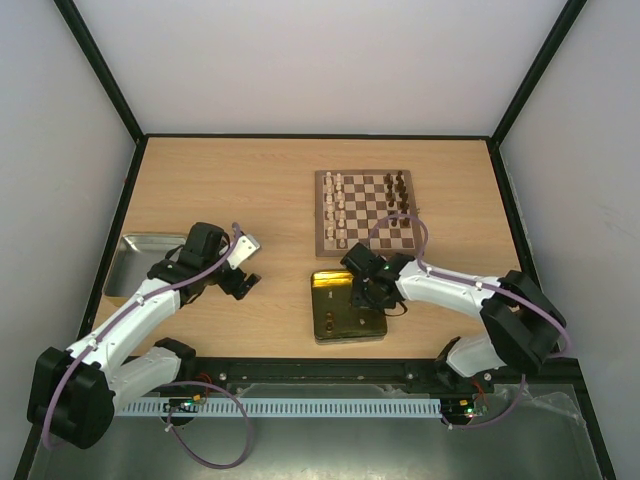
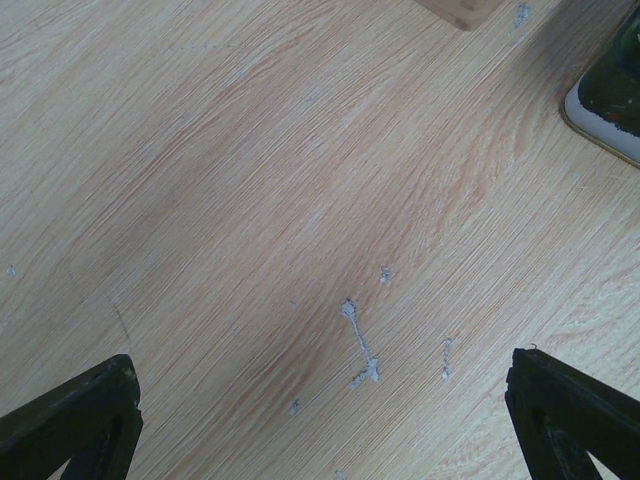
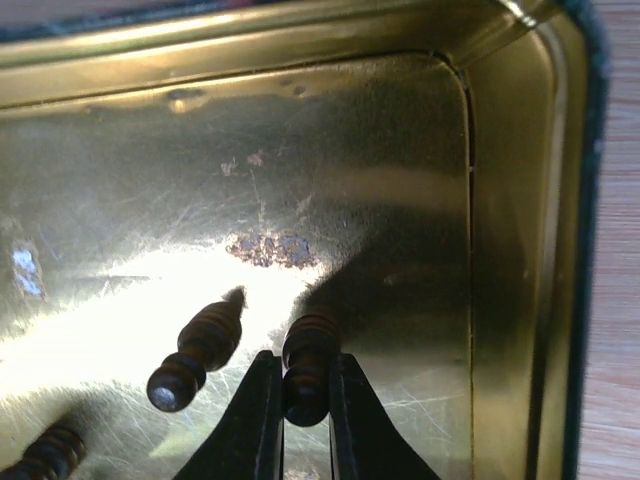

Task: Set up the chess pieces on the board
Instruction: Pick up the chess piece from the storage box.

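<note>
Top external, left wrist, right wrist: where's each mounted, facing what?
Top external: above, behind the bases, looking down on table, board, gold tin; both arms show.
Left wrist: faces bare tabletop; left gripper open, fingertips at lower corners.
Right wrist: looks into the tin; right gripper shut on a dark piece.
Shared: tin, in top external and right wrist.

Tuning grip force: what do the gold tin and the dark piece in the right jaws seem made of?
Gold tin: glossy metal, from its mirror glare and scratches. Dark chess piece in the right gripper: likely turned wood, from its ringed profile.
</note>
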{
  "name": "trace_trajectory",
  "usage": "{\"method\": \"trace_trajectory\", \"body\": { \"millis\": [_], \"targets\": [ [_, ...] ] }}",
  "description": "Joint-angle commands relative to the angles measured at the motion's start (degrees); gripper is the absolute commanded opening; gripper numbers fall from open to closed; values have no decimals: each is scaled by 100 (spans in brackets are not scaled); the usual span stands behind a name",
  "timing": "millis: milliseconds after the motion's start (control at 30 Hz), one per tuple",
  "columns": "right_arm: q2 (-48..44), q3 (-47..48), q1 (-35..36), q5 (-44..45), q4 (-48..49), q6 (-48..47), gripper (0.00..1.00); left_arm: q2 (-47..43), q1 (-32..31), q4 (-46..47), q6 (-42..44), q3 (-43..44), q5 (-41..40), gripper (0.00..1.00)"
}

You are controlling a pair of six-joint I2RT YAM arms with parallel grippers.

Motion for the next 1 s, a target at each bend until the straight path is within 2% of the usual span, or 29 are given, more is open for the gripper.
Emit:
{"method": "trace_trajectory", "body": {
  "millis": [0,233,333,533,700,967],
  "targets": [
    [36,286,40,248,-288,-58,4,4,-32,31,-10,-58,-29,99],
    [-198,925,39,526,-1092,-198,4,7,-51,33,-18,-53,-26,99],
    [-204,1306,-11,927,-1461,-297,4,-4,-59,31,-15,-46,-20,99],
    [73,1880,-788,1168,-1646,-744,4,-33,-69,31,-18,-59,-19,99],
    [572,2333,-1651,908,-1431,-1056,4,-65,-67,31,-18,-58,-2,99],
    [1331,2920,-2119,869,-1222,-1156,4,-150,-61,31,-19,-64,-11,99]
  ]
}}
